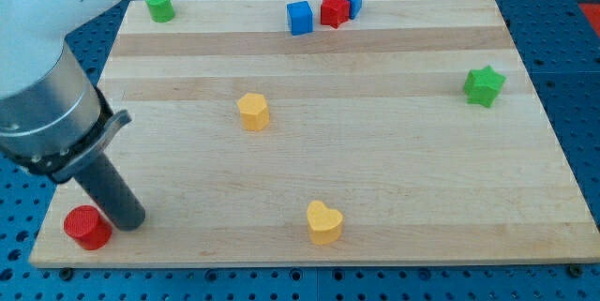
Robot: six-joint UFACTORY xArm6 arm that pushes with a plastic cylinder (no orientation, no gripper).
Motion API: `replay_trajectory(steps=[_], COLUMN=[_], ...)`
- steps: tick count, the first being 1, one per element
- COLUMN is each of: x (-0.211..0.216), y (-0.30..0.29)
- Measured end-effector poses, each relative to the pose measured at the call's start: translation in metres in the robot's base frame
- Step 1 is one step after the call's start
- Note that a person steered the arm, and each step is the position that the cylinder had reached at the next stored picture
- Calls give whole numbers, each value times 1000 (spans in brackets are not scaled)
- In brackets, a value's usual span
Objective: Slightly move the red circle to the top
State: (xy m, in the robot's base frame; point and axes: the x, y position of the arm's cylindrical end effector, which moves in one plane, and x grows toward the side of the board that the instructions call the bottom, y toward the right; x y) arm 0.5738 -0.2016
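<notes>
Bench: pale wooden board with visible lengthwise grain and plank seams, resting on a blue perforated surface.
Red circle: short red cylinder, matte, at the bench's bottom left corner in the view.
My tip: lower end of a smooth dark rod, set just beside the red circle on the view's right, touching or nearly touching it.
Arm housing: grey metal cylinder above the rod, white shell higher up.
Gripper: none fitted; the arm ends in the rod only.
Green cylinder: top left corner of the bench.
Blue cube: top edge, near centre.
Red star: just right of the blue cube, against a second blue block.
Green star: right side.
Yellow hexagon: centre left.
Yellow heart: bottom centre.
Markings: no readable writing or brand labels.
</notes>
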Motion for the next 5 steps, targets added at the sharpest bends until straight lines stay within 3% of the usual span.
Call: replay_trajectory(steps=[2,3,5], x=[-29,-29,-23], y=[-40,-83,-103])
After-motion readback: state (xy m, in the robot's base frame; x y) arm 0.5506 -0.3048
